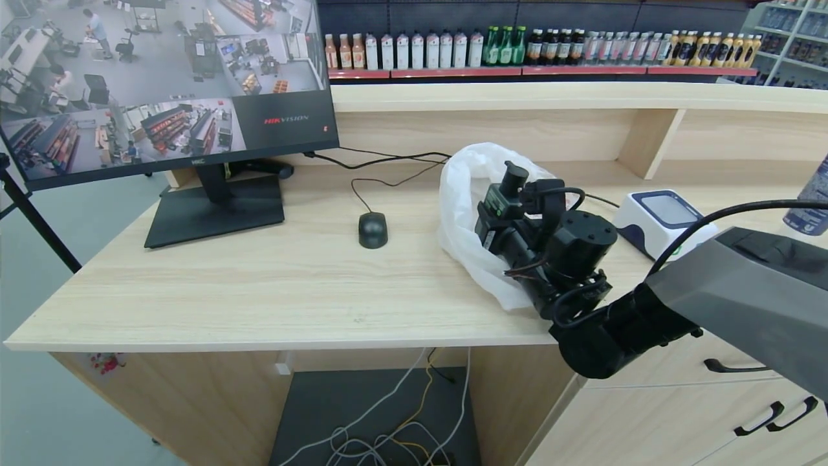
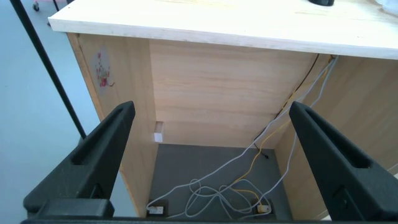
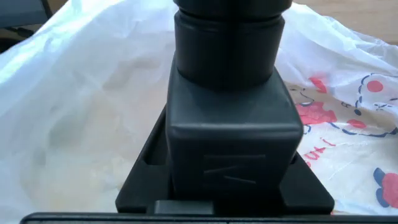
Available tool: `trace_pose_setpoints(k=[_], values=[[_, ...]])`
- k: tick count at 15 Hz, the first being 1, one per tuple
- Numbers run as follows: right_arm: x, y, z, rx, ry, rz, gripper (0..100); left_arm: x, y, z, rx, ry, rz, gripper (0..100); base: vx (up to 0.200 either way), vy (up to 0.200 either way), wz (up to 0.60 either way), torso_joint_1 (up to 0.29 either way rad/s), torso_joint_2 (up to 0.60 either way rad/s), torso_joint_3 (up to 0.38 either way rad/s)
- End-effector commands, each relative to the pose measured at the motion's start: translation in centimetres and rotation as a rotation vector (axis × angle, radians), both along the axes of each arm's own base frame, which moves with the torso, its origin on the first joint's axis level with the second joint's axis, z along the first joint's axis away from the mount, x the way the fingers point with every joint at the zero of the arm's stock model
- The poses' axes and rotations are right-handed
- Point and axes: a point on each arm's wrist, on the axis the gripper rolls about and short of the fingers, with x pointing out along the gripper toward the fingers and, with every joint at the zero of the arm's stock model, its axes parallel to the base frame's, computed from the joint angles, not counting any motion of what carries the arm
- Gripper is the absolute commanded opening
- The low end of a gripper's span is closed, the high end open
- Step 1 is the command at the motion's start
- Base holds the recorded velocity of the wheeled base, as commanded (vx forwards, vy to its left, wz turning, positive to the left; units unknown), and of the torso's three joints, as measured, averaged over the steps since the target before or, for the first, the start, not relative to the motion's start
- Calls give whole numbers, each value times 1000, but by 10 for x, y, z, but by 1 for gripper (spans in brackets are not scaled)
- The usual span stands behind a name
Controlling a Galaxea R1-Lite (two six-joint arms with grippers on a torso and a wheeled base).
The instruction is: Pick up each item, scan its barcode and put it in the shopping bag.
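Note:
A white plastic shopping bag (image 1: pixel 460 194) lies on the wooden counter (image 1: pixel 272 285), its mouth facing my right arm. My right gripper (image 1: pixel 501 217) sits at the bag's mouth, shut on a dark bottle (image 1: pixel 512 181) with a round black cap and a green label. In the right wrist view the bottle (image 3: pixel 230 118) stands between the fingers with the bag (image 3: pixel 81 124) behind it. The white barcode scanner (image 1: pixel 660 217) sits just right of the bag. My left gripper (image 2: pixel 211 111) hangs open and empty below the counter's front edge.
A monitor (image 1: pixel 162 77) stands at the back left with a black mouse (image 1: pixel 372 229) beside it. A blue bottle (image 1: pixel 812 200) shows at the right edge. Loose cables (image 2: pixel 236 186) lie in the recess under the counter. Drawers are at the lower right.

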Motion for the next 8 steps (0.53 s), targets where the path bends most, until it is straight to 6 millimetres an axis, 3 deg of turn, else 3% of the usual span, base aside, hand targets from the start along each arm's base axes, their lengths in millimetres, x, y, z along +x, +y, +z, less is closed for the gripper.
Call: trace_pose_setpoints(k=[1, 8], values=[[1, 1, -6, -7, 13, -1, 0, 0, 0, 0, 0, 0, 1, 100, 0, 0, 0, 0, 0, 0], [-2, 1, -14, -17, 46, -23, 0, 0, 0, 0, -1, 0, 1, 100, 0, 0, 0, 0, 0, 0]])
